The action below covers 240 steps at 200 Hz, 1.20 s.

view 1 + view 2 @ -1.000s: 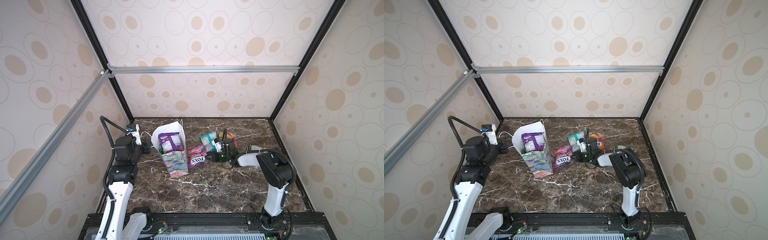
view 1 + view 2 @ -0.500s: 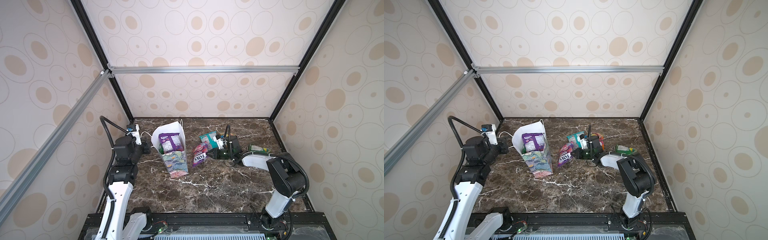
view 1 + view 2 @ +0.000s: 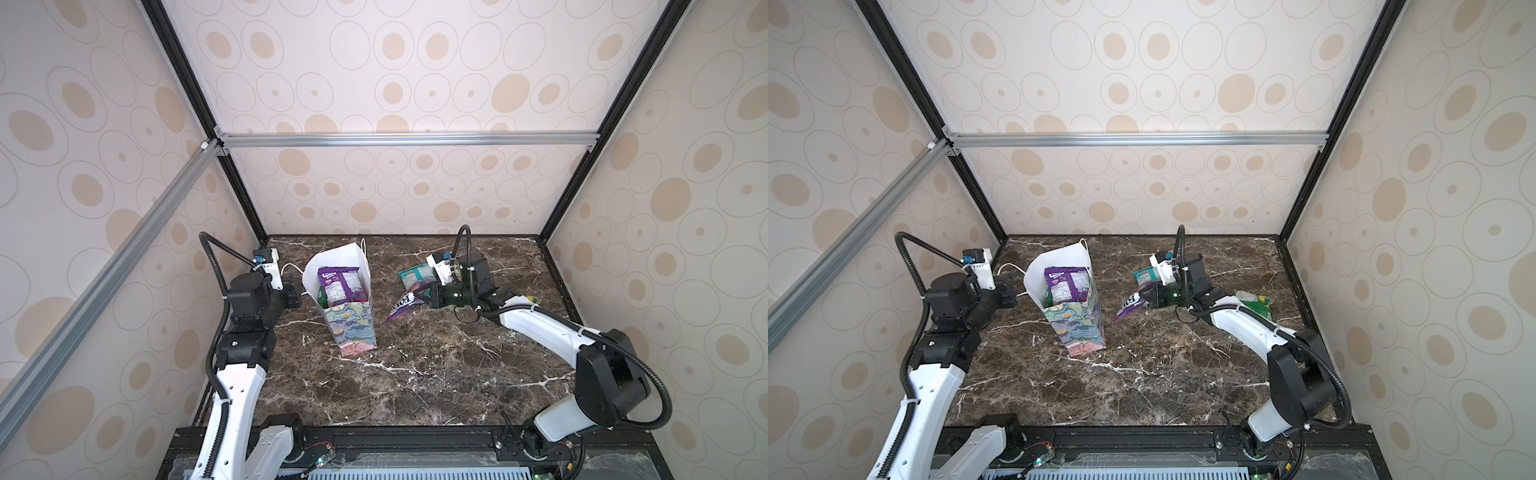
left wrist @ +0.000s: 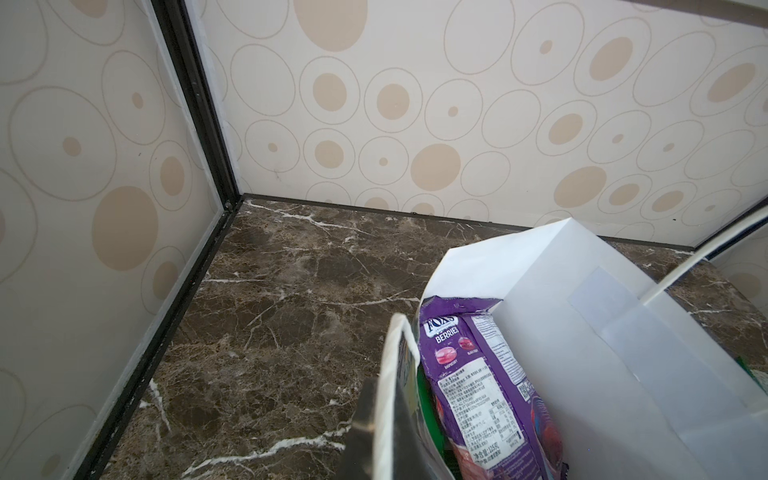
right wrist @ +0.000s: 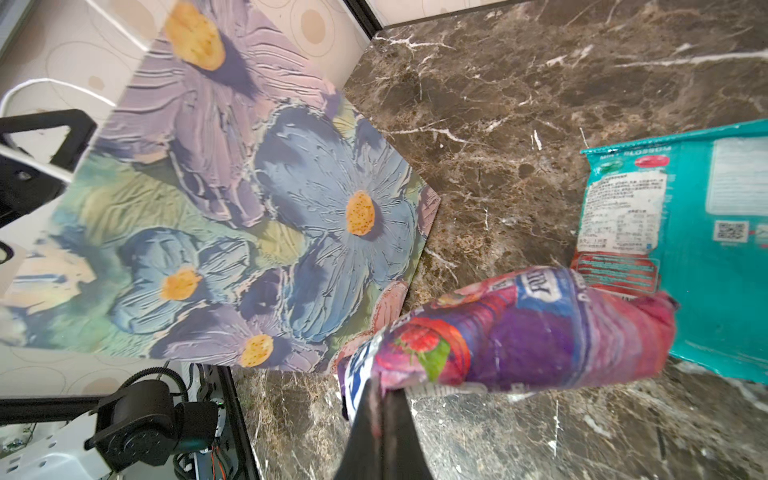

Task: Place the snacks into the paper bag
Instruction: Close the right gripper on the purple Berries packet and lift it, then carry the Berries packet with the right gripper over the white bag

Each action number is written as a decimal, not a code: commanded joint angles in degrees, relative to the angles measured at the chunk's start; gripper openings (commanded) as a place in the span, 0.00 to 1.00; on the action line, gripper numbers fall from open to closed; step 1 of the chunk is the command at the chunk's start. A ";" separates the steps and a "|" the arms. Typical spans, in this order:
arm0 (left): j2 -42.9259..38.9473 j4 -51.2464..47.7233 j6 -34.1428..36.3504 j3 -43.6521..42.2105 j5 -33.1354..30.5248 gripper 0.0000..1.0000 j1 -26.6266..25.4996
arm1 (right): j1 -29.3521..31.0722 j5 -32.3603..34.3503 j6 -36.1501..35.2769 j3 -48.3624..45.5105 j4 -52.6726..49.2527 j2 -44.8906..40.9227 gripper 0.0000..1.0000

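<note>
right wrist view: right gripper (image 5: 380,388) pinches a pink-purple fox's packet (image 5: 519,332), right of the paper bag (image 5: 249,187). left gripper (image 4: 386,415) clamps the bag's left rim. berries packet (image 4: 478,386) already inside; teal packet (image 5: 706,249) and green packet (image 3: 1254,303) lie further right, not yet bagged.

Dark brown white-veined marble worktop (image 3: 415,386) beneath the left tool (image 3: 300,296) and right tool (image 3: 421,296), cream walls (image 3: 395,54) printed with beige ovals behind and flanking them, silver aluminium rail (image 3: 407,139) high above them, black corner posts (image 3: 629,83) beyond.
</note>
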 commanded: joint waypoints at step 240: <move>-1.31 1.09 0.56 0.26 1.16 0.00 0.35 | 15.43 1.27 -20.25 37.06 -27.59 -6.70 0.00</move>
